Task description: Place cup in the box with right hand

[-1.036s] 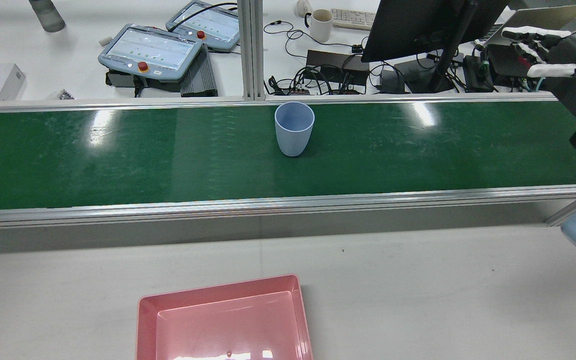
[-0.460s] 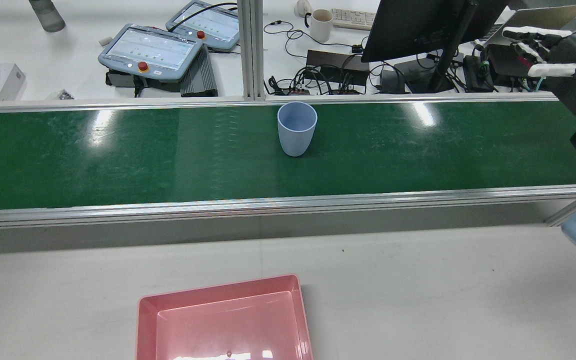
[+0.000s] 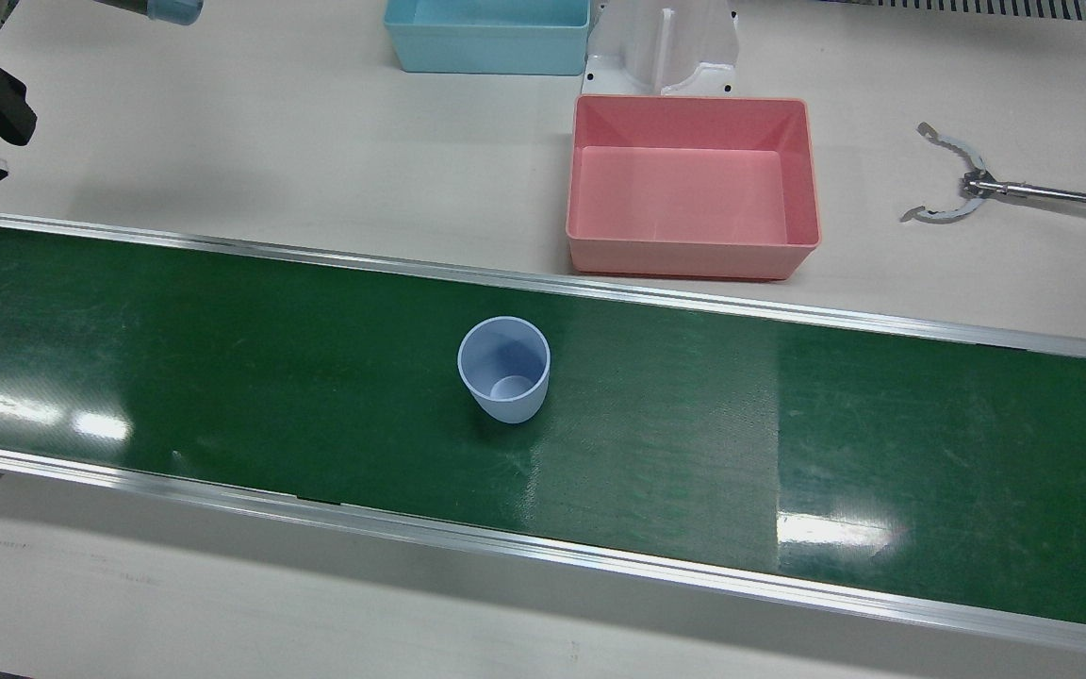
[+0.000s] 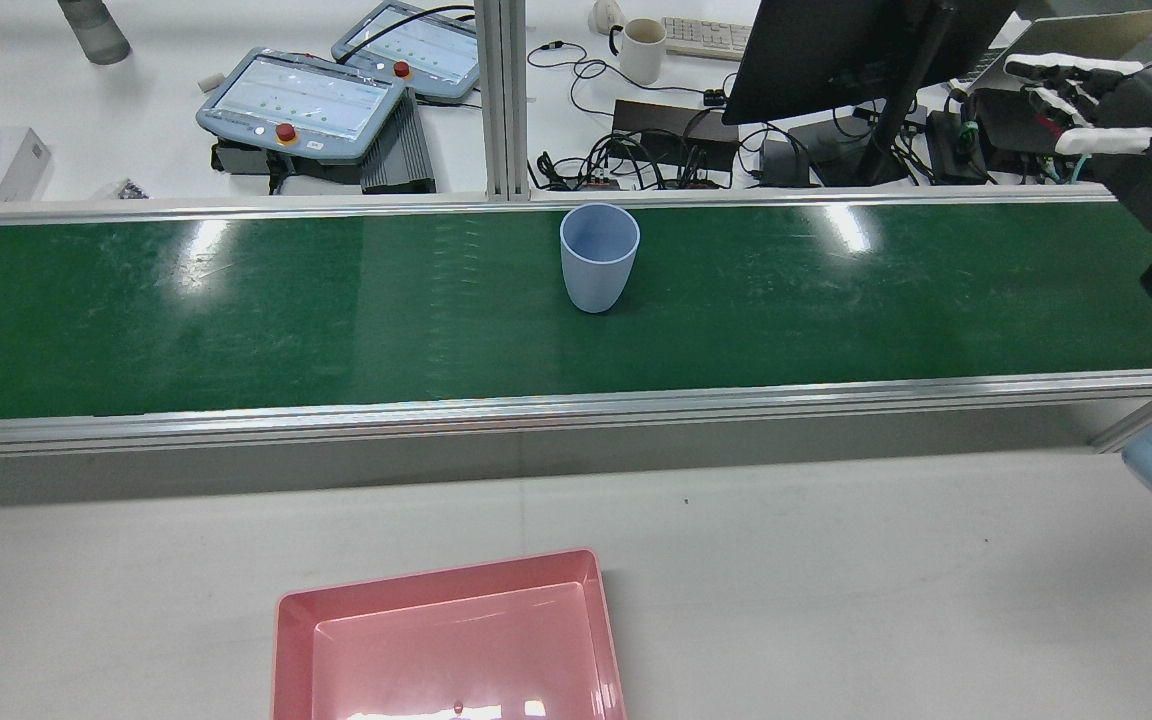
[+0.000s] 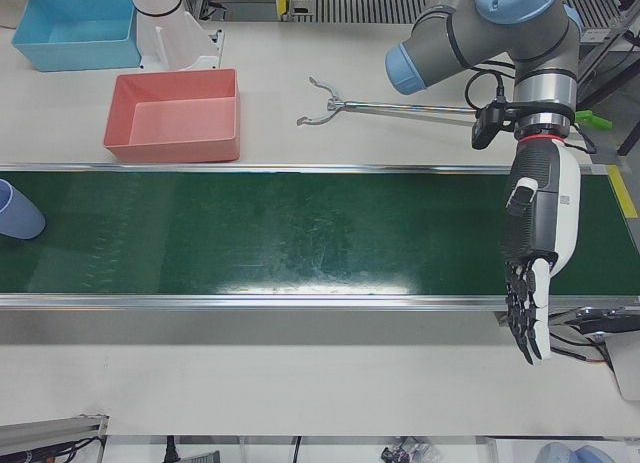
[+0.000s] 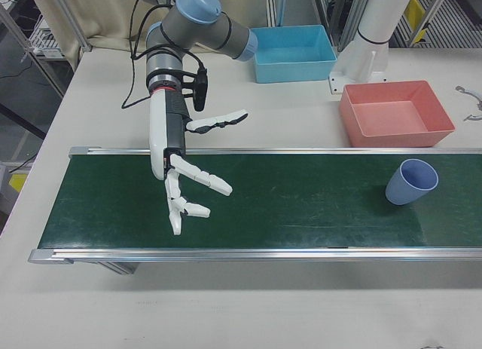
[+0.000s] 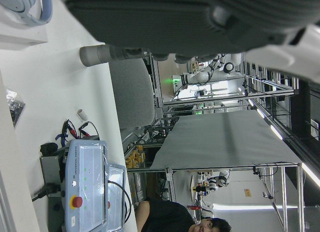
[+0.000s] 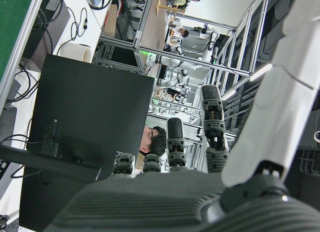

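With the right hand (image 6: 188,187) spread open and empty, the cup (image 6: 410,182) at its 3 o'clock could tip if struck sideways.

cup (image 3: 503,369) upright on belt (image 3: 222,377) | box (image 3: 691,184) on table (image 3: 270,141) beside belt

Right arm: grey tubular links with light-blue joint caps; a black cable runs down the wrist past a small black box. Right robot hand (image 6: 184,179): long white shell over the back, white finger (image 6: 218,122) segments with dark joints between them. Left robot hand (image 5: 535,258): white back shell over a black ribbed palm, black-jointed fingers, a thin red ring where it meets the grey wrist, and a black box clamped at the wrist. The right hand view shows a dark grey ribbed palm surface.
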Tool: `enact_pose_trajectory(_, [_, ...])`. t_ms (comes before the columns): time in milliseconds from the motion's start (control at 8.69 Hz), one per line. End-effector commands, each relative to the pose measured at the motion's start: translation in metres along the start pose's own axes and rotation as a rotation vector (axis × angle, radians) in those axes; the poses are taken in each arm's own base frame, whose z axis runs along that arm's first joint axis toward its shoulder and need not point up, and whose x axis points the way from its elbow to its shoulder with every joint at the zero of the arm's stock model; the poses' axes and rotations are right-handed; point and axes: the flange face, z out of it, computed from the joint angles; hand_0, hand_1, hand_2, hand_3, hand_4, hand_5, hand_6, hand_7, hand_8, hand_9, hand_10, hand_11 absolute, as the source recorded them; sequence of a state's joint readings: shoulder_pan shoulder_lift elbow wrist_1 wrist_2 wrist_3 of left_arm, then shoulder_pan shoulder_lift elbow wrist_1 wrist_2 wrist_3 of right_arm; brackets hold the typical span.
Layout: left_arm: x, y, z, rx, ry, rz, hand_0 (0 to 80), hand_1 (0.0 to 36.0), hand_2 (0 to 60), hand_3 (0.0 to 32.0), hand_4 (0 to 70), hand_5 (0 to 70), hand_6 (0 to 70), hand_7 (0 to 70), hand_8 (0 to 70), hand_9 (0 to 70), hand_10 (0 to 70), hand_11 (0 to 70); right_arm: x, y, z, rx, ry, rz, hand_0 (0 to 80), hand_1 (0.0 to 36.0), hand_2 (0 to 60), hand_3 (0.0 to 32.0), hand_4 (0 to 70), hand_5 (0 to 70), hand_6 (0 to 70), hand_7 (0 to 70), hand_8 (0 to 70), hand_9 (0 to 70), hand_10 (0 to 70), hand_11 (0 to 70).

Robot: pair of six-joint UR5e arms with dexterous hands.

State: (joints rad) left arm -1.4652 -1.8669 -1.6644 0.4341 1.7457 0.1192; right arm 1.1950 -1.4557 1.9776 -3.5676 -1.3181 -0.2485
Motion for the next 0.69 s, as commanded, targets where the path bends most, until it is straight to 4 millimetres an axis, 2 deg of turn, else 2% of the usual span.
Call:
enact_pose_trajectory(0, [-0.0001,0.0000,0.0000,0.000,0.000,0.000,0.0,0.0,0.0,0.0,0.0,0.0,0.0,0.0,0.0,0.0,0.0,0.0,0.0003,-0.0008,0.0001,0.002,0.002,-0.001,53.5,8.9,0.0,4.0,26.9,4.7,7.2,38.0,1.8,8.2,4.1,7.5])
enact_pose_trajectory(576, [-0.0001,0.0000,0.0000,0.000,0.000,0.000,0.0,0.0,0.0,0.0,0.0,0.0,0.0,0.0,0.0,0.0,0.0,0.0,0.0002,-0.0009,-0.0006,0.002,0.002,-0.001,53.5,8.9,0.0,4.0,26.6,4.7,7.2,37.6,1.9,8.4,4.2,7.5])
